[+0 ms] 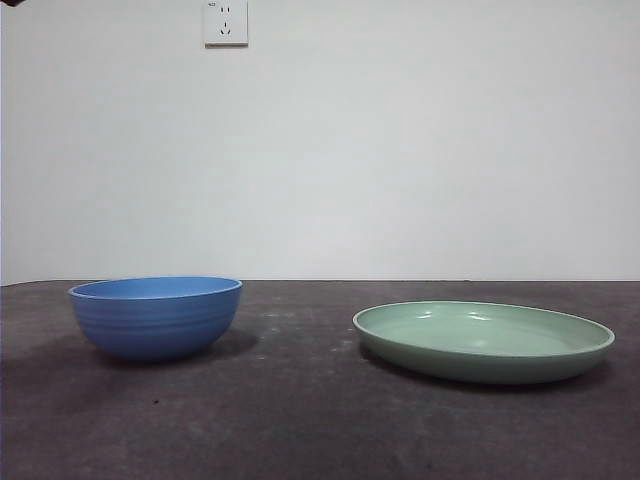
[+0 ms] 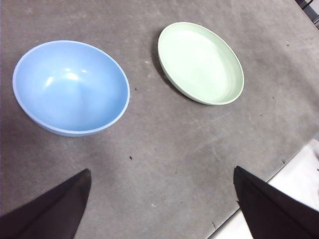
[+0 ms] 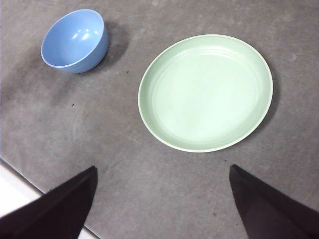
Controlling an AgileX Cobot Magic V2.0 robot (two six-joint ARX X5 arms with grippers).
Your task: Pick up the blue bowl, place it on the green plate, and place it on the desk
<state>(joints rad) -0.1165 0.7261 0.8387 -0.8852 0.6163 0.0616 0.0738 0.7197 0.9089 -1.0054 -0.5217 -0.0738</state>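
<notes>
Both pairs of jaws stand spread wide with nothing between them. The left gripper (image 2: pixel 162 199) hangs above the surface (image 2: pixel 164 149) with the blue bowl (image 2: pixel 71 87) the nearer of the two dishes to it, and the right gripper (image 3: pixel 162 199) hangs above the green plate (image 3: pixel 205 92).

The front view shows neither gripper, only a small dark tip at its top left corner. It gives the profiles instead: the blue bowl (image 1: pixel 156 317) sits upright at the left, its outer wall marked with faint horizontal ridges, and the green plate (image 1: pixel 483 342) lies flat at the right, low and wide, well apart from the bowl. A white wall socket (image 1: pixel 225 22) hangs on the wall behind, seen from this view alone.

The wrist views look down into the dishes, which the front view cannot: both are empty and glossy. The right wrist view shows the blue bowl (image 3: pixel 75 41) off to one side beyond the plate. Each wrist view also catches a pale strip past the edge of the dark, mottled surface (image 3: pixel 149 189).
</notes>
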